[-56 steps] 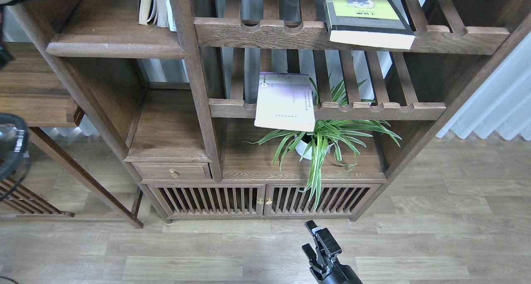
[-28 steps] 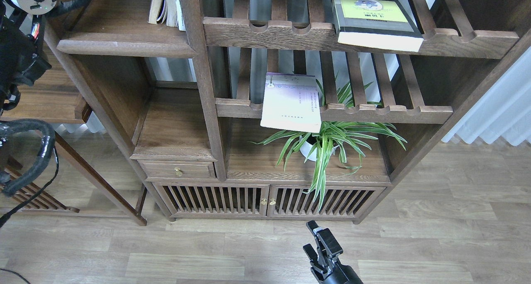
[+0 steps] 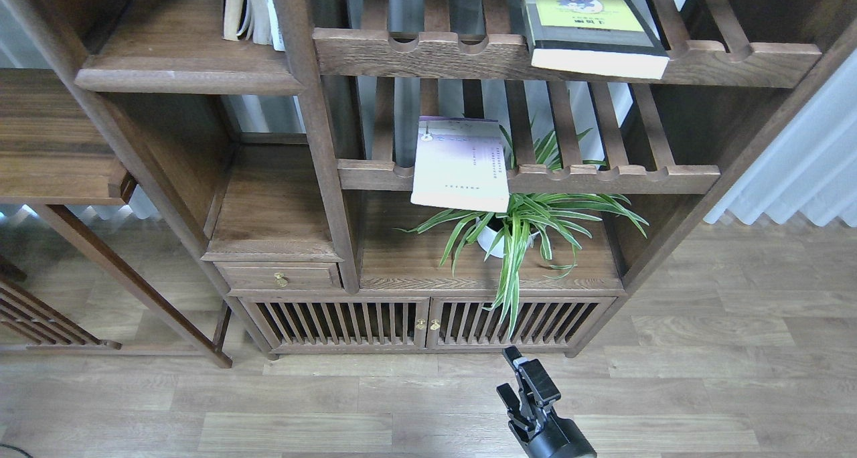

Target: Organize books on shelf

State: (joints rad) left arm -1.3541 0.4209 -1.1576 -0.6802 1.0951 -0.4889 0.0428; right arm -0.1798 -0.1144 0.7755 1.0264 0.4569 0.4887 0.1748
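The thick yellow-green book point(image 3: 589, 29) with a dark border lies flat on the upper slatted rack, its page edge overhanging the front rail. The pale lavender-white paperback point(image 3: 460, 167) lies flat on the lower slatted rack, sticking out over the rail above the plant. The red paperback is out of view. The solid dark-brown shelf point(image 3: 181, 76) is at the upper left, with pale books point(image 3: 251, 9) standing at its back right. My right gripper point(image 3: 519, 377) is low over the floor in front of the cabinet, empty, fingers slightly apart. Of my left arm only a dark scrap shows at the top left corner.
A spider plant in a white pot point(image 3: 522, 230) stands under the lower rack, its leaves hanging over the slatted cabinet doors point(image 3: 428, 321). A small drawer point(image 3: 281, 277) sits below a lower left shelf. A side table point(image 3: 47, 143) stands at the left. White curtains point(image 3: 797, 170) hang at the right.
My left arm, seen at the left edge half a second ago, has gone almost out of view. The view has shifted slightly. My right gripper has moved a little to the right.
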